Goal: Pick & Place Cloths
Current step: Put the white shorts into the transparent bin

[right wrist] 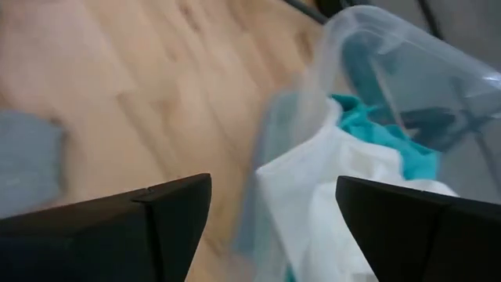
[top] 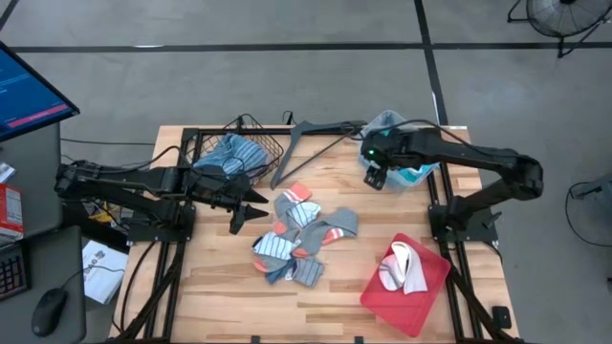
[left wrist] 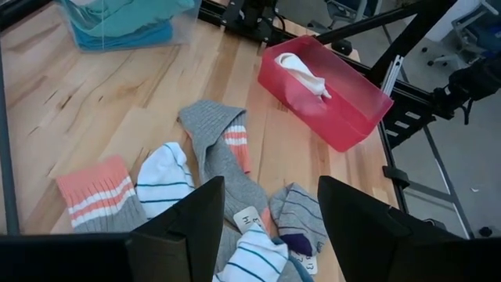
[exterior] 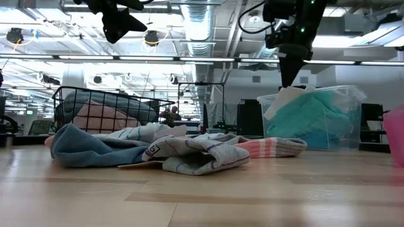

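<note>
High view shows my left gripper (top: 251, 216) open, empty, beside the cloths (top: 304, 241) mid-table — I'd drop straight down, pinch one sock. Right gripper (top: 375, 178) open above the clear bin (top: 427, 172).

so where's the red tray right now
In the high view the red tray sits at the table's near right corner, holding a white cloth, right of the sock pile.
</note>
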`<act>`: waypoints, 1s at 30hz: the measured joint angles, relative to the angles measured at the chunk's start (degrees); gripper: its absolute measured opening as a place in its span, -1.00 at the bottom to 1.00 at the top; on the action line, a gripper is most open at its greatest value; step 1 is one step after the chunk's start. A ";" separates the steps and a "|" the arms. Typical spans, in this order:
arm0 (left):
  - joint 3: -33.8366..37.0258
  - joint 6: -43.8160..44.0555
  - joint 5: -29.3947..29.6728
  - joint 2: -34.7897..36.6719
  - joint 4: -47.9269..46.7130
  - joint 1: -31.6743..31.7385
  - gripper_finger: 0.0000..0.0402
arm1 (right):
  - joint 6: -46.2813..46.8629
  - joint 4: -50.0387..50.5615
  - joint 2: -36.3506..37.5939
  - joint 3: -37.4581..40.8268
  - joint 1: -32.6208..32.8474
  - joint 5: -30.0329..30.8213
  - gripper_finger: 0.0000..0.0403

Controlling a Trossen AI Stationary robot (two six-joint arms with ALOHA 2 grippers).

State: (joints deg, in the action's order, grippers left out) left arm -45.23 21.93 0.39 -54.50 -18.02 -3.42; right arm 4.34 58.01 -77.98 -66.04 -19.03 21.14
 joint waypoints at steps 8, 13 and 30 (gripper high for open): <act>0.00 0.02 -0.11 0.00 0.00 0.00 -0.05 | 1.63 0.48 -1.05 0.00 -0.78 4.34 -0.02; 0.00 0.01 -0.11 0.00 0.00 0.00 -0.05 | 1.70 1.12 -0.49 0.00 -1.36 3.13 -0.72; 0.00 1.34 0.38 0.00 0.02 0.00 -0.05 | 24.18 5.06 0.88 0.00 -14.93 3.20 -0.98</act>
State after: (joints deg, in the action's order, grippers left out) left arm -45.23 23.27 0.76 -54.50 -18.00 -3.42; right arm 28.51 63.07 -77.10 -66.04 -33.96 24.34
